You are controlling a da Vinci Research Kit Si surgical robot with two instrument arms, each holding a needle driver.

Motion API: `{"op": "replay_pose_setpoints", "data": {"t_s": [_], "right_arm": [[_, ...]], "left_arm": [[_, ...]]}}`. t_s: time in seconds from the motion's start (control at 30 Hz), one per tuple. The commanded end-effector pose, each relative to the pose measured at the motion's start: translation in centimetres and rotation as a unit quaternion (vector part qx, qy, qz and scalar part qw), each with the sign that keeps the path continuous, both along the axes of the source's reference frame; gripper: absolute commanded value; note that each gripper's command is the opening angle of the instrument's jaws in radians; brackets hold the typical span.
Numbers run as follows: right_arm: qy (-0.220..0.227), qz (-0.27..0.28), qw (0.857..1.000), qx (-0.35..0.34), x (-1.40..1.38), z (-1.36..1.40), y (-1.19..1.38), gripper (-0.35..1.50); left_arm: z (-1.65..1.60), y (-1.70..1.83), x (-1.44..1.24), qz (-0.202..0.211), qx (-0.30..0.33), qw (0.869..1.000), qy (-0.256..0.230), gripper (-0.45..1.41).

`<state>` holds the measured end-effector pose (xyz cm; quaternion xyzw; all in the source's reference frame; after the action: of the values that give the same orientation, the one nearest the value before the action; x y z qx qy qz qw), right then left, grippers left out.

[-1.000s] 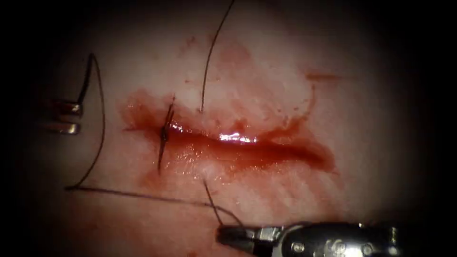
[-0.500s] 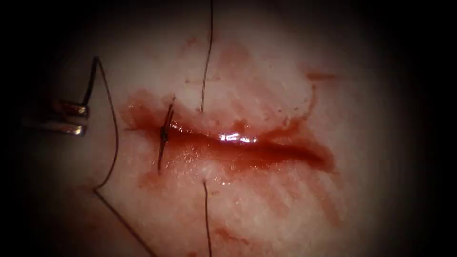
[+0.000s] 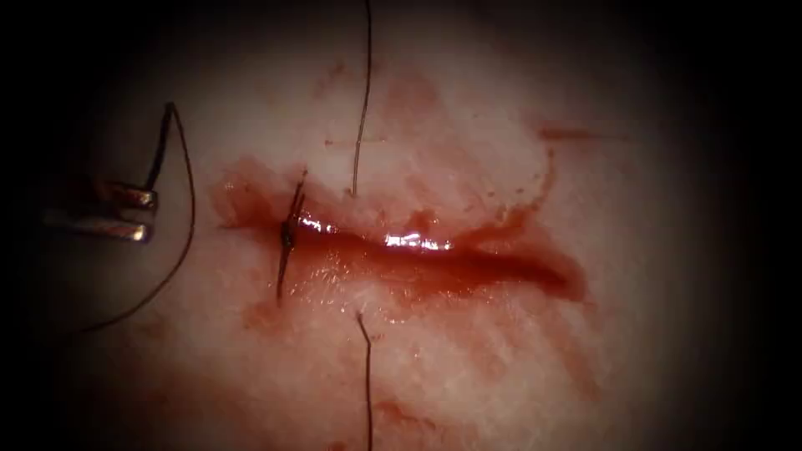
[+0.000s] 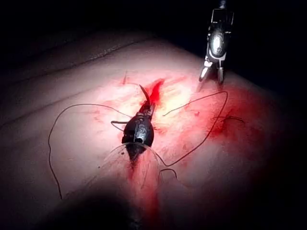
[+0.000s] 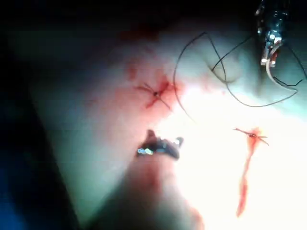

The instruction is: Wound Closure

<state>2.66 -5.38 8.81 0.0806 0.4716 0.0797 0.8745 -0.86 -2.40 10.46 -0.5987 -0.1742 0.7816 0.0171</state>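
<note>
Steel of the left claw point(image 3: 144, 213) is seen well left of the cut point(image 3: 468, 263), clamped on the needle point(image 3: 160, 142) near one end of its curve; the needle is held clear of the tissue point(image 3: 501, 351) and is not entered in it. Thread point(image 3: 365, 83) is recorded looping away from the needle and passing under the cut just right of a tied stitch point(image 3: 286, 238), with red fluid point(image 3: 251, 192) spread around the wound. The right claw point(image 4: 212, 76) is noted with jaws apart, nothing being held.
</note>
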Motion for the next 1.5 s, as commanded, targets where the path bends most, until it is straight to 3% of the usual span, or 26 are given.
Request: {"op": "replay_pose_setpoints", "data": {"t_s": [0.03,0.17,0.5,0.67,0.8,0.9,0.93,1.17,1.33,1.5], "right_arm": [[-0.007,0.013,1.0,-0.002,0.02,0.16,0.08,1.14],[0.003,0.059,0.998,-0.008,0.24,0.41,0.3,1.13],[0.004,0.079,0.996,-0.039,0.97,0.84,0.46,1.04],[0.002,0.085,0.995,-0.043,1.06,0.94,0.55,1.03],[0.002,0.087,0.995,-0.045,1.12,0.96,0.59,0.91],[0.01,0.075,0.996,-0.044,1.13,0.96,0.58,0.44],[0.022,0.055,0.997,-0.045,1.09,0.95,0.54,-0.35],[0.032,0.021,0.999,-0.035,0.91,0.9,0.37,-0.35],[0.039,-0.012,0.999,-0.03,0.62,0.51,0.01,-0.35],[0.041,-0.026,0.998,-0.027,0.62,0.25,-0.17,-0.35]], "left_arm": [[0.06,-0.02,-0.05,0.0,0.0,1.0,-0.001,-0.45],[0.07,-0.03,-0.07,0.0,0.0,1.0,0.0,-0.45],[0.12,-0.03,-0.08,0.0,0.003,1.0,0.003,-0.45],[0.12,-0.03,-0.07,0.002,0.003,1.0,0.005,-0.45],[0.13,-0.04,-0.08,0.002,0.003,1.0,0.005,-0.45],[0.13,-0.04,-0.07,0.002,0.003,1.0,0.005,-0.45],[0.13,-0.04,-0.07,0.002,0.003,1.0,0.005,-0.45],[0.13,-0.04,-0.08,0.002,0.003,1.0,0.005,-0.45],[0.13,-0.05,-0.08,0.002,0.002,1.0,0.006,-0.45],[0.14,-0.05,-0.09,0.002,0.002,1.0,0.007,-0.45]]}}
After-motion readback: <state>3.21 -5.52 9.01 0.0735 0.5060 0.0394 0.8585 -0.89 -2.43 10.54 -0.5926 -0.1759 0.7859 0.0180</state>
